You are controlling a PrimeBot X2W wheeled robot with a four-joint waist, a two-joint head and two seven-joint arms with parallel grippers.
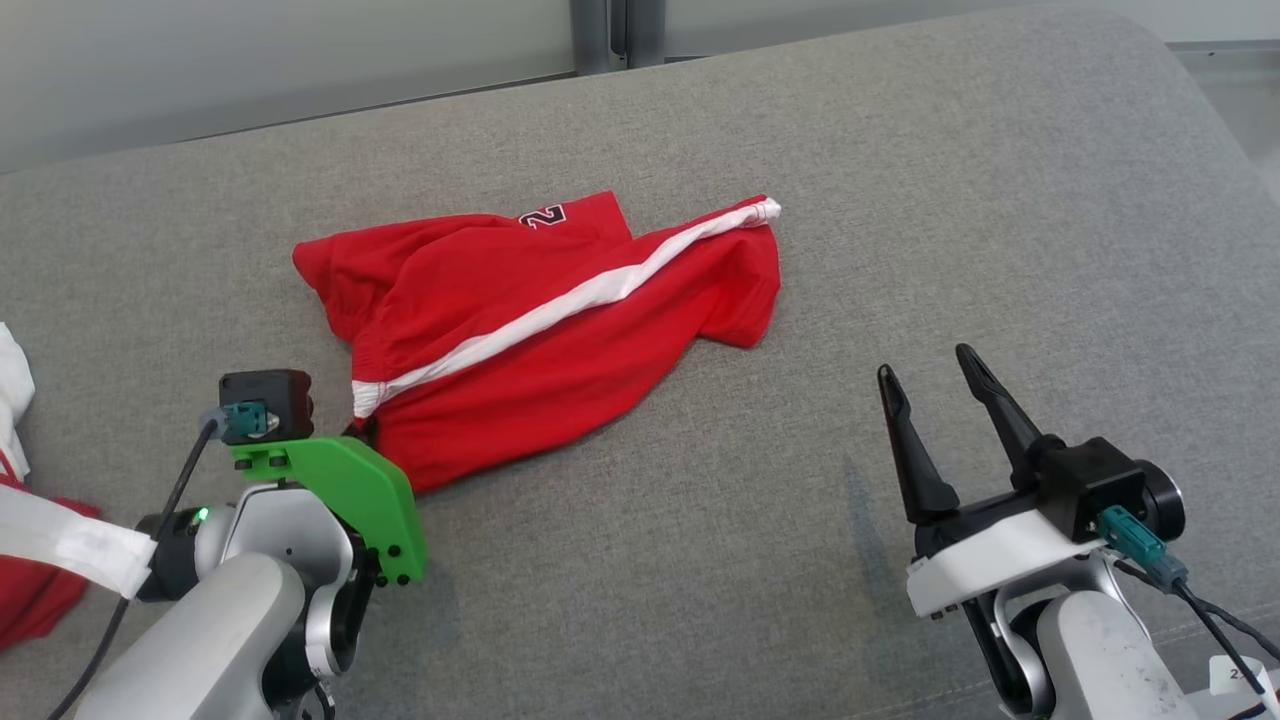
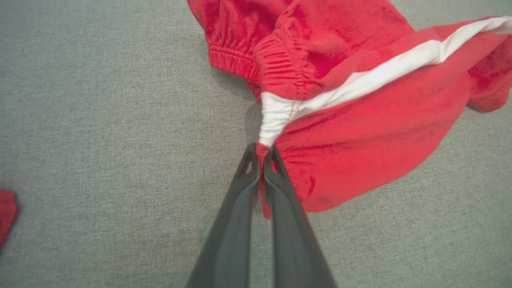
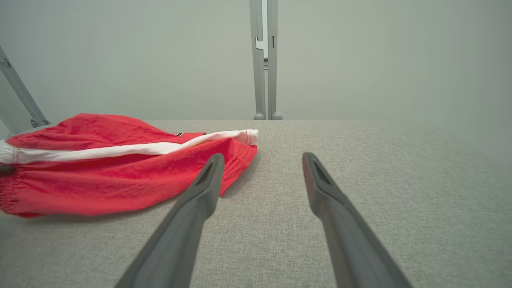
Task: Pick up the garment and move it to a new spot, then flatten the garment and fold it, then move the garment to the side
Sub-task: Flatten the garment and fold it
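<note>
Pinching the red garment (image 2: 360, 140) is the left end effector (image 2: 261, 154).

Shorts (image 1: 560, 380): red. Side stripe (image 1: 560, 305): white. Numeral (image 1: 543, 216): black, white outline. Cushion (image 1: 950, 200): grey, fine weave. Left bracket (image 1: 350, 480): bright green. Right bracket (image 1: 990, 560): white. Fingers (image 3: 192, 208): dark grey. Edge cloth (image 1: 40, 560): red and white.

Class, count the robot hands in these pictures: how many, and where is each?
2. The left hand, lower left in the head view, is shut on the waistband of the red shorts. The right hand, lower right, is open, clear of them.
</note>
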